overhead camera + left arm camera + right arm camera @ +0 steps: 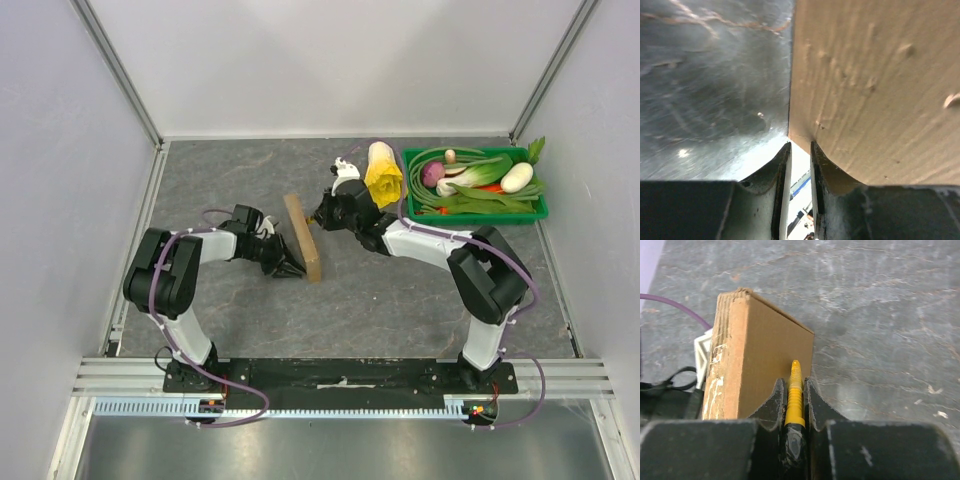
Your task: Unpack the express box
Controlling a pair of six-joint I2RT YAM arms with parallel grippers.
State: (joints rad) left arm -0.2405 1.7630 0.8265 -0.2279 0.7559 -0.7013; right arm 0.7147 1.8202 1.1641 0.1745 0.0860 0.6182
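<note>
The brown cardboard express box (303, 237) stands on its long edge in the middle of the grey table, closed. My left gripper (292, 268) is at its left face near the near end. In the left wrist view the jaws (800, 144) stand a narrow gap apart with nothing between them, and a corner of the box (870, 90) sits right at the tips. My right gripper (318, 215) is at the box's right face, shut on a black-handled tool with a ribbed yellow tip (795, 390). The tip rests against the box's side (765, 365).
A green plastic tray (475, 217) of vegetables sits at the back right. A yellow leafy vegetable (383, 175) lies just left of it, beside the right arm. Grey walls with metal rails enclose the table on three sides.
</note>
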